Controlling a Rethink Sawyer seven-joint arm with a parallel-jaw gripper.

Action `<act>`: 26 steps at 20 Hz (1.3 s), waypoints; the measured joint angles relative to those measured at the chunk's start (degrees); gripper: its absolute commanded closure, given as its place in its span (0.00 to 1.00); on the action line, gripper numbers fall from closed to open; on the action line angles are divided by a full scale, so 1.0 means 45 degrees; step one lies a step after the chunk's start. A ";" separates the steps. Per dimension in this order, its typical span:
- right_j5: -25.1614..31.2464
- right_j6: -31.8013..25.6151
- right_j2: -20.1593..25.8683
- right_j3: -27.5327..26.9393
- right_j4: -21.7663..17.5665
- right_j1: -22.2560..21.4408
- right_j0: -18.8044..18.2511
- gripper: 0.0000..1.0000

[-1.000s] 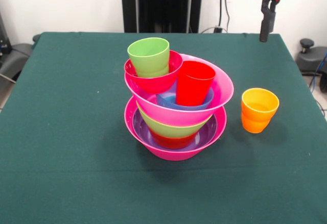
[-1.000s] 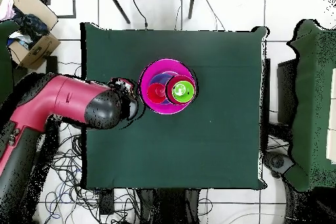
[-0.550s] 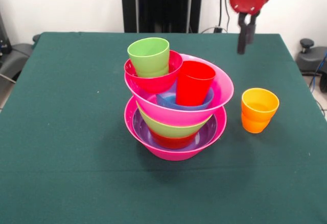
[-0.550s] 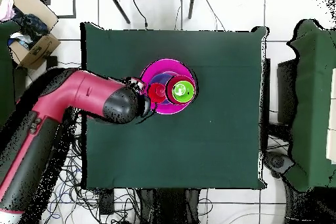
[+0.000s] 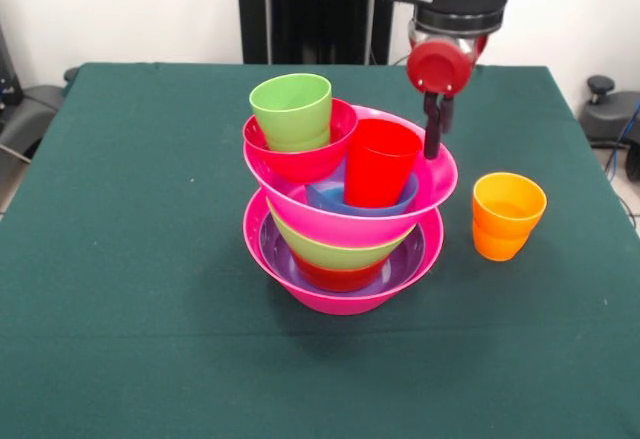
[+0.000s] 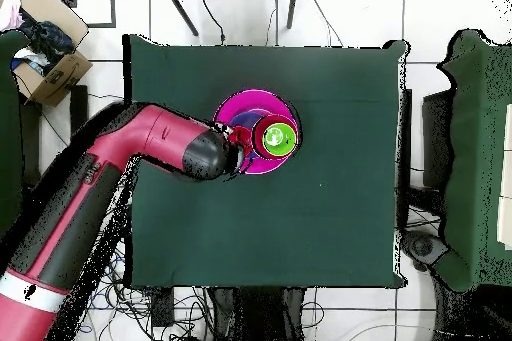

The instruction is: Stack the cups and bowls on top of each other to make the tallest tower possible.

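tower (image 5: 345,214): mid-bench (image 5: 120,259), pink bowls nested, upper tilted
red cup (image 5: 380,162): upright in blue bowl (image 5: 330,199)
orange cup (image 5: 507,215): loose, right of tower
end effector (image 5: 433,129): above red cup's right rim, grip state unreadable, probably lining up

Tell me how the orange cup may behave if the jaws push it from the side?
The orange cup looks like thin glossy plastic, so it is probably light and would slide or skid easily on the green cloth. It is taller than wide with a narrower base, so a high push could tip it. Once on its side, its round wall would likely roll.
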 measured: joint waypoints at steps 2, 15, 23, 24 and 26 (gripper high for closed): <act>0.0000 -0.0016 -0.0002 -0.0002 0.0016 0.0221 0.0103 0.00; 0.0000 -0.0016 -0.0016 -0.0006 -0.0077 0.0383 0.0530 0.00; 0.0000 -0.0016 -0.0112 -0.0004 -0.0381 0.0192 0.0398 0.00; 0.0000 -0.0016 -0.0121 -0.0004 -0.0415 0.0161 0.0375 0.00; 0.0000 -0.0016 -0.0165 -0.0002 -0.0534 0.0054 0.0298 0.00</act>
